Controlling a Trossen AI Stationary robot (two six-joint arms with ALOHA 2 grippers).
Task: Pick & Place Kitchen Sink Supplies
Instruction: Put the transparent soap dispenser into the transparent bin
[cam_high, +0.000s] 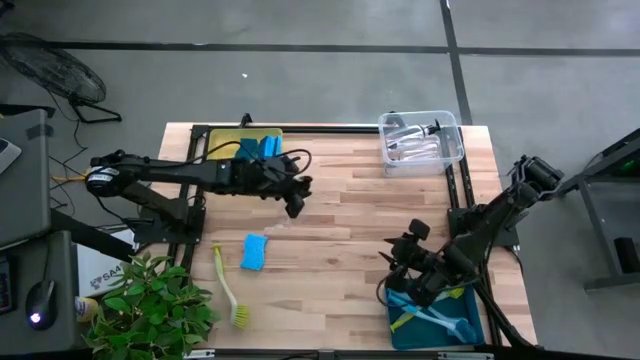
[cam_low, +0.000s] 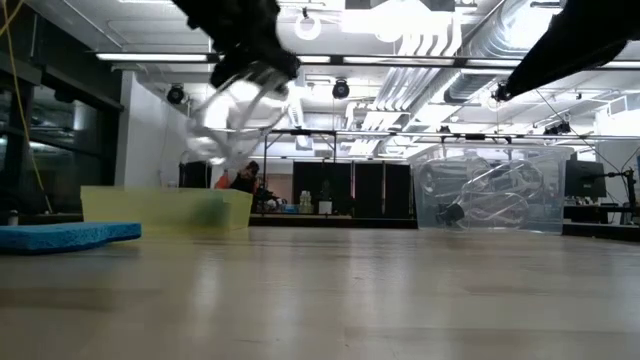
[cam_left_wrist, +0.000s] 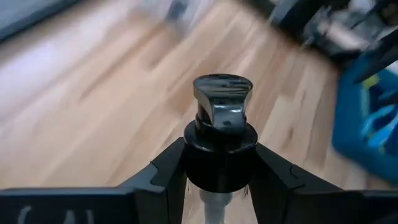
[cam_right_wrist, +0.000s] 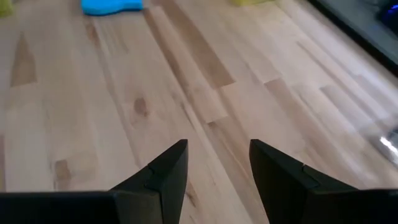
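Observation:
My left gripper (cam_high: 296, 203) hovers over the table's middle, shut on a clear bottle with a black pump top (cam_left_wrist: 221, 93). The low view shows the bottle (cam_low: 235, 112) well above the table. At the near right, beside the teal bin (cam_high: 402, 322), my right gripper (cam_right_wrist: 217, 165) stands open with only bare wood between its fingers. A blue sponge (cam_high: 254, 252) and a yellow-green dish brush (cam_high: 228, 290) lie flat on the wood at the near left. My left gripper pinches the bottle's black collar (cam_left_wrist: 217, 146), just under the pump head, between its two fingers (cam_left_wrist: 168, 171). The fingers come from the table's left, slanting down. The bottle is lifted clear and tilted, its clear body (cam_low: 228, 125) below the gripper.
A yellow bin (cam_high: 232, 142) with blue sponges stands at the far left. A clear bin (cam_high: 452, 148) with bottles stands at the far right. The teal bin holds blue brushes (cam_high: 430, 315). A leafy plant (cam_high: 150, 310) sits off the near left corner. Bare wood lies between the arms.

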